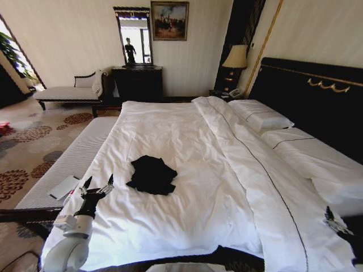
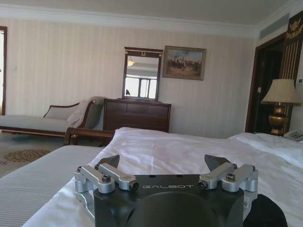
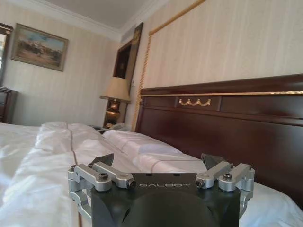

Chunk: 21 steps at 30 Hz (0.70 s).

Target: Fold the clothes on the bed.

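Black T-shirt [image 1: 151, 174] is still a small bundle mid-bed [image 1: 187, 141], so folding has yet to begin; left gripper [image 1: 97, 186] and right gripper [image 3: 160, 164] both spread wide, holding nothing.

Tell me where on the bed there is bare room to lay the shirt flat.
The widest free patch of duvet lies between the shirt and the bed's far edge. Another lies between the shirt and the folded-back duvet band on the right. The pillows crowd the headboard side. The left end effector, open, hangs over the near left corner.
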Available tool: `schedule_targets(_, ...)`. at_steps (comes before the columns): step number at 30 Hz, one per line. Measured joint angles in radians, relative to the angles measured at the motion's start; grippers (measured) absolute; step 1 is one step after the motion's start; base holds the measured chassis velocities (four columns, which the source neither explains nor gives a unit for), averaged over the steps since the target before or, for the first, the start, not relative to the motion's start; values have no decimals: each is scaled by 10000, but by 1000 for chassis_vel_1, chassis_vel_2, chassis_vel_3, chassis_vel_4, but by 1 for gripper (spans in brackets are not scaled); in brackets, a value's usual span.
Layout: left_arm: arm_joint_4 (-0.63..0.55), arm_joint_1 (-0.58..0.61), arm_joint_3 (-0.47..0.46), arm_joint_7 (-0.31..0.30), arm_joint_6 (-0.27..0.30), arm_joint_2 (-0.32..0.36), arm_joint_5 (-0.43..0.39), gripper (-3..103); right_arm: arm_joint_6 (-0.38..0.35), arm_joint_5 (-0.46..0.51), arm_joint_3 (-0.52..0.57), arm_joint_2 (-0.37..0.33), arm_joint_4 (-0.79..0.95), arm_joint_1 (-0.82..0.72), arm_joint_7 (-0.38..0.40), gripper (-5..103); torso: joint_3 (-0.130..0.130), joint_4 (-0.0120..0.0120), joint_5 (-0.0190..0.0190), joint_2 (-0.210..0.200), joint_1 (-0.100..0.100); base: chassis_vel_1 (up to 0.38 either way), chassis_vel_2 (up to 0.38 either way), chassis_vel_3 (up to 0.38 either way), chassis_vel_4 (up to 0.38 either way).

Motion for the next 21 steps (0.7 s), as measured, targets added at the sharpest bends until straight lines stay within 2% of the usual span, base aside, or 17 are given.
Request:
schedule_targets(3, -162, 293, -3, 135, -23, -11, 173, 100, -229, 39, -83, -241, 240, 105, -302, 100, 0, 0, -1, 0, 0, 0, 0, 0, 0)
schedule_targets(9, -378, 594, -34, 337, -267, -34, 631, 100, -499, 815, -547, -810, 676, 447, -867, 100, 0, 0, 0, 0, 0, 0, 0, 0, 0)
schedule_targets(14, -406, 691, -59, 493, -417, -30, 836, 100, -680, 1091, -910, -1042, 925, 712, -1129, 100, 0, 0, -1, 0, 1, 0, 0, 0, 0)
schedule_targets(21, -475, 751, 11, 550, -521, 8, 1202, 100, -985, 735, -1655, -1379, 1223, 1209, -1355, 100, 0, 0, -2, 1, 0, 0, 0, 0, 0)
